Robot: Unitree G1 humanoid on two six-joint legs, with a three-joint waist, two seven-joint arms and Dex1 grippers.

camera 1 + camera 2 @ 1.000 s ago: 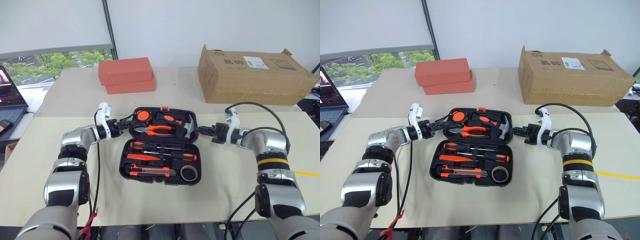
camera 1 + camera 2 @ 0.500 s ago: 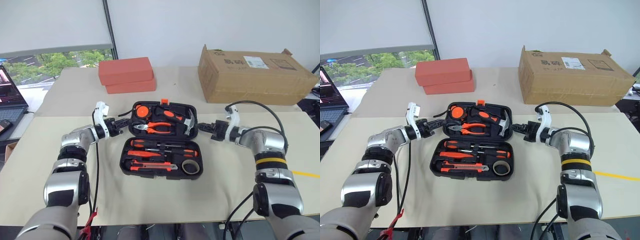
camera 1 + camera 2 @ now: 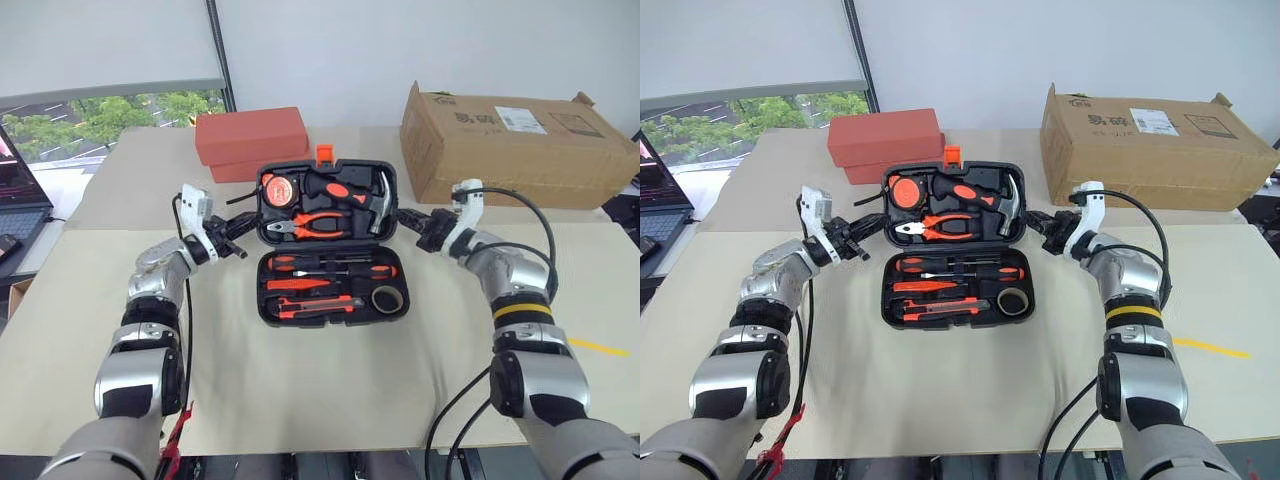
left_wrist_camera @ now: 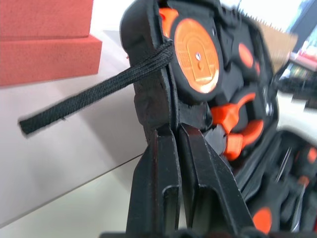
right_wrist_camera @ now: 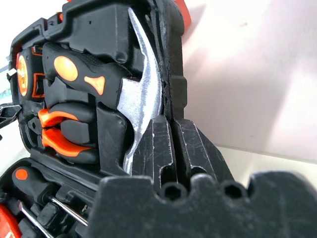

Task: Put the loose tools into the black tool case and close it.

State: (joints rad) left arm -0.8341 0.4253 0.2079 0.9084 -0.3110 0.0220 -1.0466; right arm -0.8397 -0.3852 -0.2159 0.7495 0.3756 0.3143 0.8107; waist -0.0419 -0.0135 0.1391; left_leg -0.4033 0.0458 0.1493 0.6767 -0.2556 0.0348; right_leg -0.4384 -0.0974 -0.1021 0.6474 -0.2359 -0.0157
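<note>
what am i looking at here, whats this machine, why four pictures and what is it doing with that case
It is a humanoid robot with two arms. The two wide pictures come from cameras in its head, looking down over a table; the two close-ups come from cameras on its wrists.

On the table lies an open black tool case with screwdrivers, a utility knife and a tape ring in its lower half, and pliers and a hammer in its lid.

The left gripper and the right gripper are each shut on a side edge of the lid, which stands tilted up, apparently about to be folded shut. Behind are red boxes and a cardboard box.
</note>
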